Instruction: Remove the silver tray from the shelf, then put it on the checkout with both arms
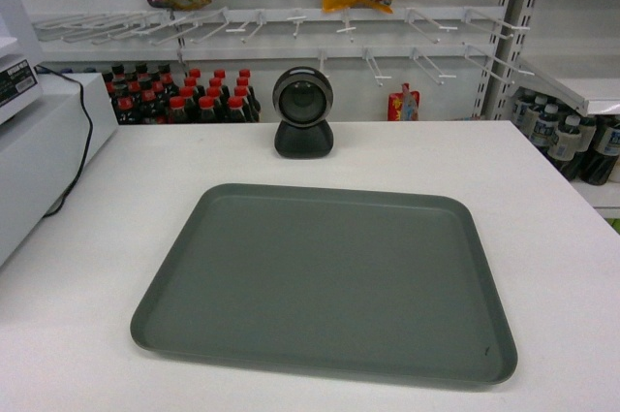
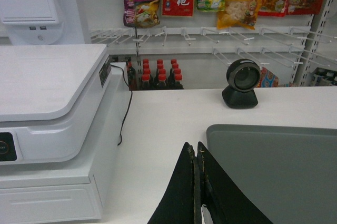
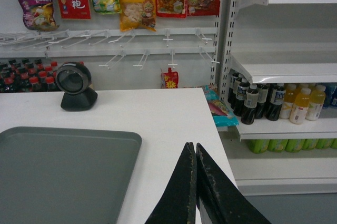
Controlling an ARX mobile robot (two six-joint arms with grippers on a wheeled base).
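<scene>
Silver tray [image 1: 325, 281] flat on the checkout [image 1: 542, 199], near front edge, long side facing the head camera; whole outline visible there, empty. Cut off at right and bottom edges in left wrist view, at left and bottom in right wrist view. Black round scanner [image 1: 302, 111] upright behind tray, well apart from it. Cash register [image 2: 50, 108] at left of counter, cropped by frame; black cable [image 2: 125, 105] down its side. Left gripper [image 2: 198, 182] closed, fingers pressed together, just left of tray's corner, holding nothing. Right gripper [image 3: 195, 182] likewise closed and empty, just right of tray. Neither gripper seen from head camera. Shelf [image 3: 287, 68] beyond counter's right end, bottles [image 3: 263, 103] beneath; labels unreadable.
</scene>
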